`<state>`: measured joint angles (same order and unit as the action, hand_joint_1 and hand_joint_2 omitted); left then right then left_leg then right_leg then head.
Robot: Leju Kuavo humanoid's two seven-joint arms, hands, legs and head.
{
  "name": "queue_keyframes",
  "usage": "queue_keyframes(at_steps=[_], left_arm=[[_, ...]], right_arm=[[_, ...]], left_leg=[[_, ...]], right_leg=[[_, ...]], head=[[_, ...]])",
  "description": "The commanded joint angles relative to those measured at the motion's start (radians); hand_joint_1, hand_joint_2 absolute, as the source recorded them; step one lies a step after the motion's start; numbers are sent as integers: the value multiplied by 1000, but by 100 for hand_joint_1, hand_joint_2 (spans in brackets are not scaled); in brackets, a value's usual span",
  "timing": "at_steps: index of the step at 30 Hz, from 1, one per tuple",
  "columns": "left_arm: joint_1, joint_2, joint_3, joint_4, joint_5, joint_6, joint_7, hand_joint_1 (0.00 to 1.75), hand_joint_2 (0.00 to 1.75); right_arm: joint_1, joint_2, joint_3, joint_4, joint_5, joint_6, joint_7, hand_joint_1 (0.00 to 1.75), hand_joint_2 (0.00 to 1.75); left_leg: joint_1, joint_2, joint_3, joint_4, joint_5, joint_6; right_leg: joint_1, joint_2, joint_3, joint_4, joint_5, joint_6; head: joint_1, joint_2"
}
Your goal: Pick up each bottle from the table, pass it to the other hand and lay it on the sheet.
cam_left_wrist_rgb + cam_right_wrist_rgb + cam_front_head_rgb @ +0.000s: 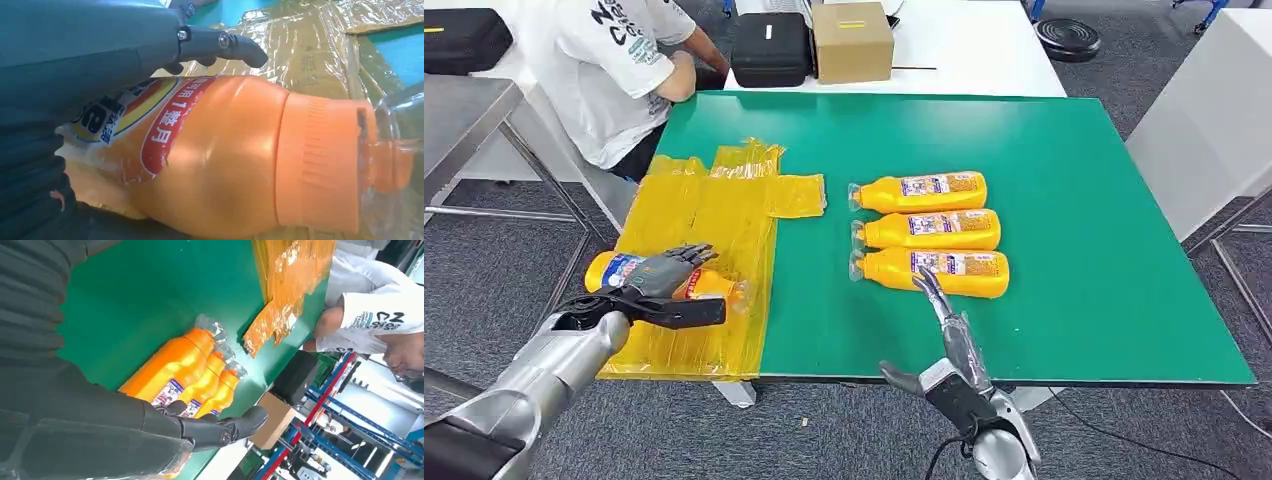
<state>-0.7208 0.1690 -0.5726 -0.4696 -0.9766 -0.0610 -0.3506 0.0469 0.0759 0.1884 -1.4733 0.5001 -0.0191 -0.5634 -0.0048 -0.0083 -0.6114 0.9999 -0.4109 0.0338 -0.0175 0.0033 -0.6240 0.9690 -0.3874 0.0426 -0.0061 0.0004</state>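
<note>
An orange bottle [715, 286] lies on the yellow sheet [714, 215] at the table's near left, and my left hand [659, 285] lies open over its middle. The left wrist view shows that bottle [225, 160] close up, with my fingers [220, 42] over it and the crinkled sheet [310, 45] behind. Three more orange bottles lie side by side on the green table: far [929, 191], middle [934, 230] and near [959, 272]. My right hand [946, 325] is open, its straight fingers reaching to the near bottle's label. In the right wrist view my right hand [100, 430] hovers before the row of bottles [175, 367].
The green table [1084, 180] has bare room on its right half. A person in a white shirt [614, 60] sits at the far left corner. A black case [771, 48] and a cardboard box [852, 40] stand on a white table behind. A metal table [464, 110] stands left.
</note>
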Motion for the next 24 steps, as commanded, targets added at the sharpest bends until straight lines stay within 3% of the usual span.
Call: queue_keyframes(at_steps=[1, 11, 24], left_arm=[[5, -11, -62, 88, 1, -32, -1, 0, 175], [-69, 115, -134, 24, 23, -203, -93, 0, 175], [-84, 116, -163, -3, 54, -215, -112, 0, 175]], right_arm=[[2, 1, -26, -4, -5, 3, 10, 0, 175], [-19, -5, -25, 35, -16, 17, -1, 0, 175], [-35, -8, -25, 52, -27, 16, -3, 0, 175]], left_leg=[[0, 1, 3, -1, -1, -1], [2, 4, 4, 0, -2, -2], [2, 5, 3, 0, -1, -2]], right_leg=[[0, 0, 3, -1, -1, -1], [2, 3, 3, 0, -1, -2], [2, 3, 1, 0, 1, -4]], head=[[0, 0], [0, 0], [0, 0]])
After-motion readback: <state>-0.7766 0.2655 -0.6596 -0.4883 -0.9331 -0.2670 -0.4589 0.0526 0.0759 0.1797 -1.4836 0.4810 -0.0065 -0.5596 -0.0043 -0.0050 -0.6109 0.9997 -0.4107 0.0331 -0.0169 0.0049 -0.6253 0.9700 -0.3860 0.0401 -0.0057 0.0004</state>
